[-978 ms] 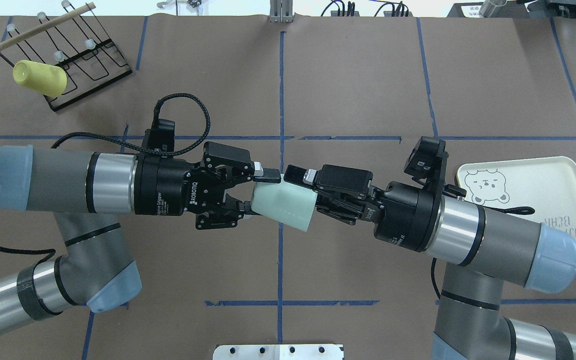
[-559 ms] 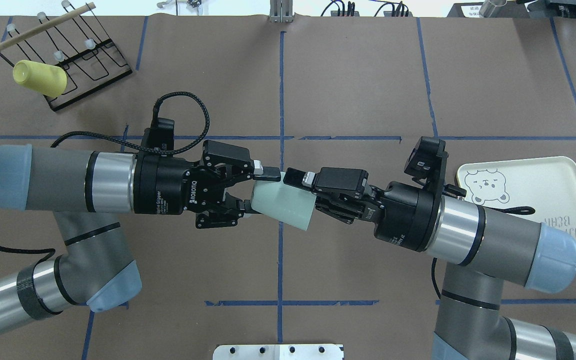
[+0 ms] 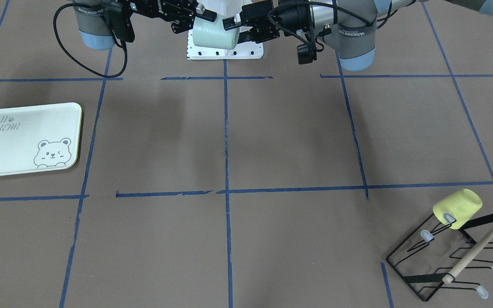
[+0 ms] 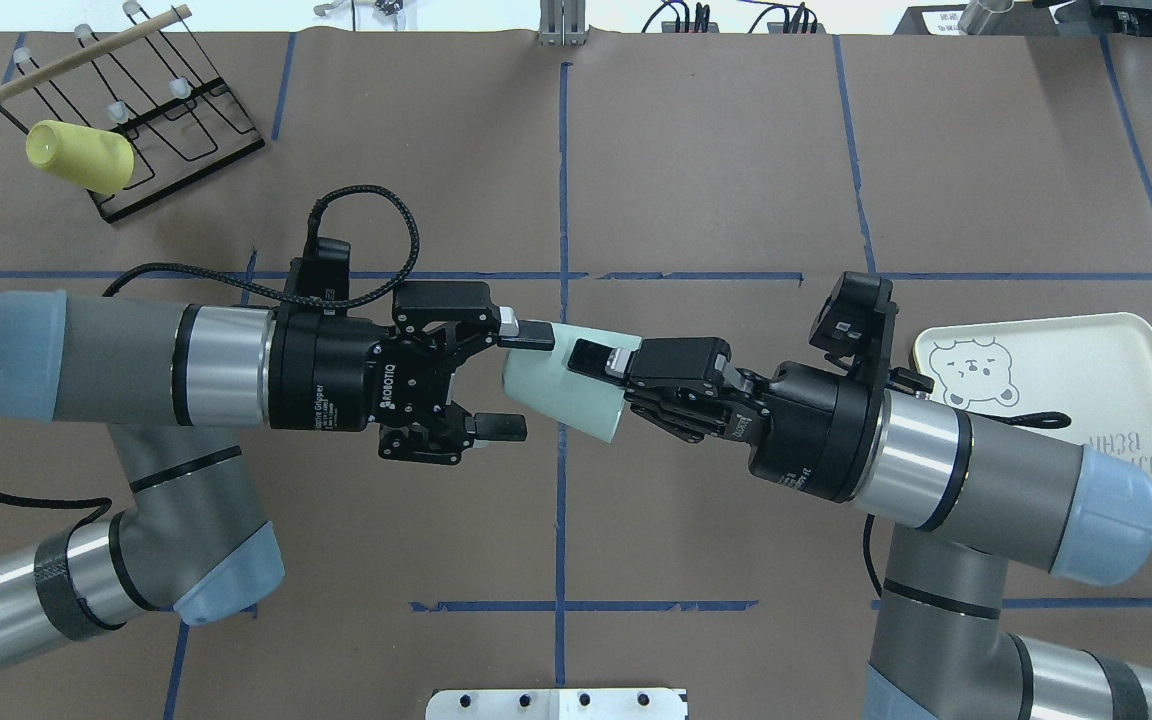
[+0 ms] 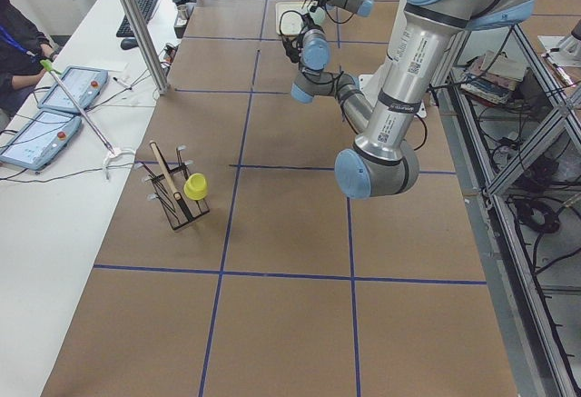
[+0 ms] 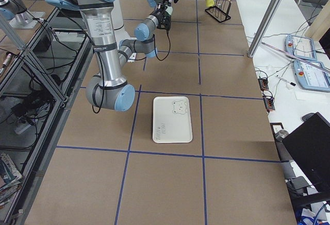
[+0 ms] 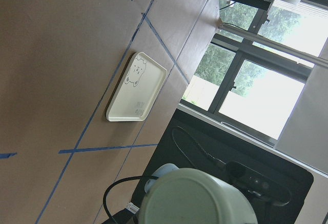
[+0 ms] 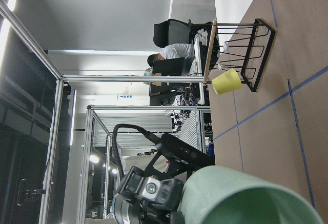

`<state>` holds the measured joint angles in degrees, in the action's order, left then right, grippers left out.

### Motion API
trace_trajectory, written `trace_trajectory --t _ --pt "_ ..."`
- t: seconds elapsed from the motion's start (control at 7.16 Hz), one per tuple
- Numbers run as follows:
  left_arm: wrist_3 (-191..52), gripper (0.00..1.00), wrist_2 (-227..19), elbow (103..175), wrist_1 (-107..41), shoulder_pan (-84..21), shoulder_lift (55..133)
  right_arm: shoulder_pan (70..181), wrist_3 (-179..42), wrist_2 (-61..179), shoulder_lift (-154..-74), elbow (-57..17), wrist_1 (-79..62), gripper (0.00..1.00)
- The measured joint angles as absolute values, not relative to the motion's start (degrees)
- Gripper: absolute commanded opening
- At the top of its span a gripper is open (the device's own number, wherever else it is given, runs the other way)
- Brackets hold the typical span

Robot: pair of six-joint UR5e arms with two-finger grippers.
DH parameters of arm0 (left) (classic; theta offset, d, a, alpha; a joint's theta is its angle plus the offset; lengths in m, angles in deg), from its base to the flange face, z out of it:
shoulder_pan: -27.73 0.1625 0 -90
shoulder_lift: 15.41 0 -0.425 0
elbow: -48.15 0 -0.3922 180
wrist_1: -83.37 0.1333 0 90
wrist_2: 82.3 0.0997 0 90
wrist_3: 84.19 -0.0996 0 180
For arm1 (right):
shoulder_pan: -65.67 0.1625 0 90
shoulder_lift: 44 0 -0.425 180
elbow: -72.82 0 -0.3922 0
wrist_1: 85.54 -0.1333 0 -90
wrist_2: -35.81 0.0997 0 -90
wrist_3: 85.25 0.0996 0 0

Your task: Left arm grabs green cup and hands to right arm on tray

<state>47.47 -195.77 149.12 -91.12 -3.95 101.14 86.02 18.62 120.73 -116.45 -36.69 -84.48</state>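
The green cup hangs on its side above the table's middle, between the two grippers. My right gripper is shut on the cup's rim end, with one finger lying over its wall. My left gripper is open. Its fingers stand spread on either side of the cup's flat bottom and do not pinch it. The cup fills the bottom of the left wrist view and of the right wrist view. The front view shows it too. The tray lies flat at the right, partly under my right arm.
A yellow cup hangs on a black wire rack at the far left corner. Blue tape lines cross the brown table cover. A white base plate sits at the near edge. The tray also shows in the front view.
My left gripper's fingers have spread apart and come off the cup's bottom. The cup stays in my right gripper and has tipped slightly. Both arms have hardly moved.
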Motion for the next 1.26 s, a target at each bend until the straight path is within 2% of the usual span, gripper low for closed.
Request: trace_trajectory --t 0.42,0.7,0.98,1.26 --pt "47.62 1.00 -195.78 148.57 -90.41 -7.71 101.13 86.20 18.48 120.94 -117.21 -36.70 -83.76 0.00" --pt "46.74 1.00 -195.21 147.36 -84.87 -11.34 101.09 86.53 18.41 121.07 -117.29 -36.98 -80.41 0.00" --pt "37.44 1.00 -196.51 146.95 -68.17 -15.59 101.12 89.54 18.15 124.03 -117.02 -37.54 -70.44 0.00" --pt "17.32 1.00 -201.57 147.81 -47.66 -20.41 100.57 101.05 15.92 140.21 -116.50 -38.29 -52.05 0.00"
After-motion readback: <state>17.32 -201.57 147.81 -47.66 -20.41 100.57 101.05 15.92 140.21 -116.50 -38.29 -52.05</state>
